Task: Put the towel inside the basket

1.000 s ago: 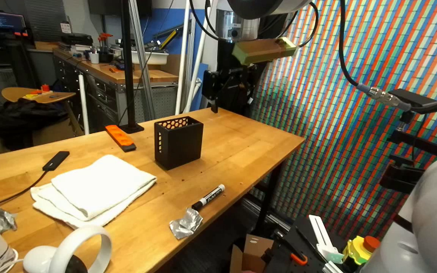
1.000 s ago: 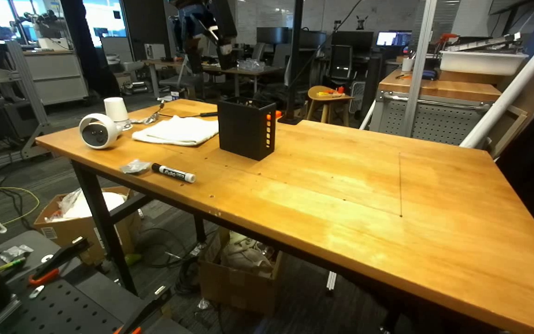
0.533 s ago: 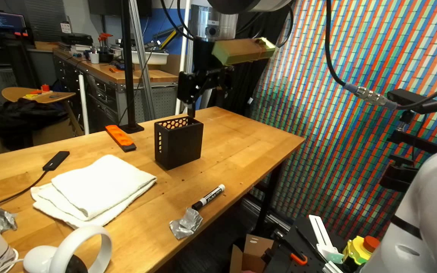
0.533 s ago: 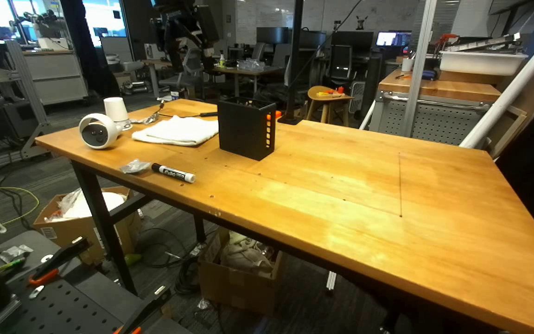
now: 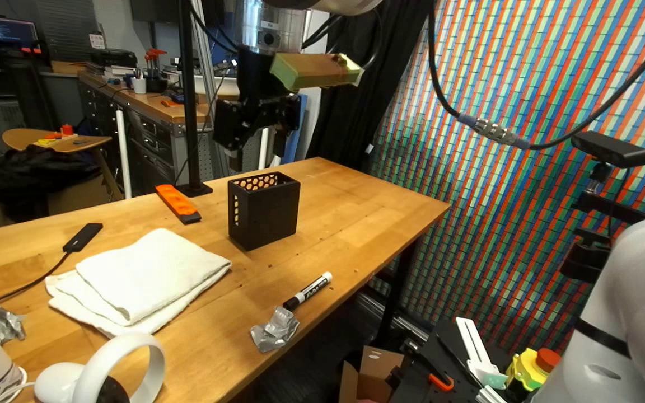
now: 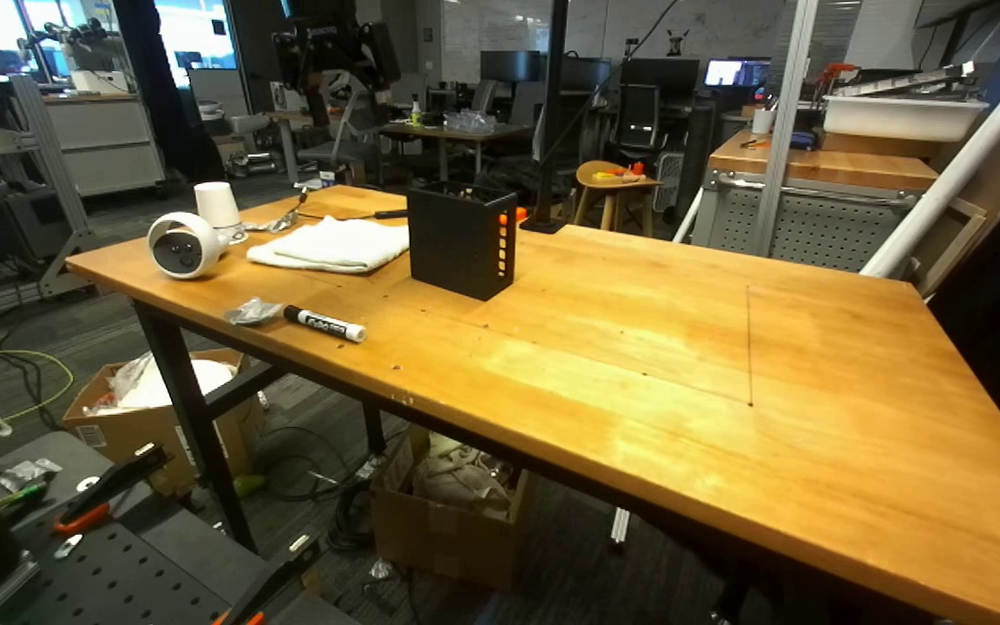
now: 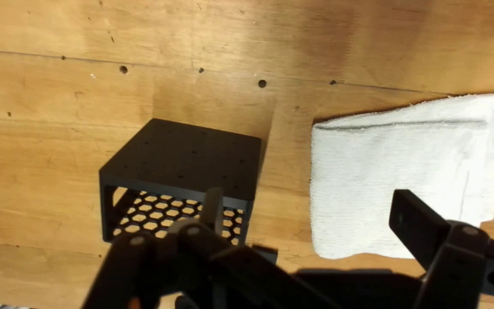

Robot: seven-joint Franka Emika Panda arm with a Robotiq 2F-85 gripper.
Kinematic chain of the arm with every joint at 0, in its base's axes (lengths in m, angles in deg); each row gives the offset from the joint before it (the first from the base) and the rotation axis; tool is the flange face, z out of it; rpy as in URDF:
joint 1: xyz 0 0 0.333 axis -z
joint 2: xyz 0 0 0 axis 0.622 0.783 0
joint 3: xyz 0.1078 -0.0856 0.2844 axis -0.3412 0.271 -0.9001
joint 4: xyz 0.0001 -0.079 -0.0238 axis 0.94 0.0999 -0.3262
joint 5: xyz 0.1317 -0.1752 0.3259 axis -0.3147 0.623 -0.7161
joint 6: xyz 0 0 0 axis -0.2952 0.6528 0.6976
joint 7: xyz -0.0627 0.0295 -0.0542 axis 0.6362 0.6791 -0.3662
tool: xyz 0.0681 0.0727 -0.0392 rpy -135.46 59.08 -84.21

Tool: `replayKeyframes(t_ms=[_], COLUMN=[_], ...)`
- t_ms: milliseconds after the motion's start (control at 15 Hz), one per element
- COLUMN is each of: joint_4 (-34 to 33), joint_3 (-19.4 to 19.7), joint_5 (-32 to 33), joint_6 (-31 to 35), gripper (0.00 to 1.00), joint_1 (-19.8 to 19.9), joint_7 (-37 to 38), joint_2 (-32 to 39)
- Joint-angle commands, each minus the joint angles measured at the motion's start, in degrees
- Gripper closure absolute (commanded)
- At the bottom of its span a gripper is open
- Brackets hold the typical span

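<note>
On the long light-brown wooden table [image 6: 639, 304], the white folded cloth towel [image 5: 154, 274] lies flat, its longer axis running left to right in the wrist view, one short edge facing the upright black rectangular basket [image 5: 275, 215] near it. Above the table, the black two-fingered gripper [image 5: 257, 161] has its jaws spread wide; in an exterior view it has shifted leftward since half a second ago, towel and basket staying put.
</note>
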Motion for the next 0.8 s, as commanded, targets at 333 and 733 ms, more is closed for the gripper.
replayKeyframes(t_ms=[333,733], joint_4=[-9.6,-14.7], joint_3=[-2.1,-4.2], joint_5=[-1.8,-0.5], joint_6=[0.8,4.8], gripper=[0.00,0.00], joint_1=[-3.1,-4.7], joint_7=[-3.3,-1.8], joint_2=[8.8,16.3])
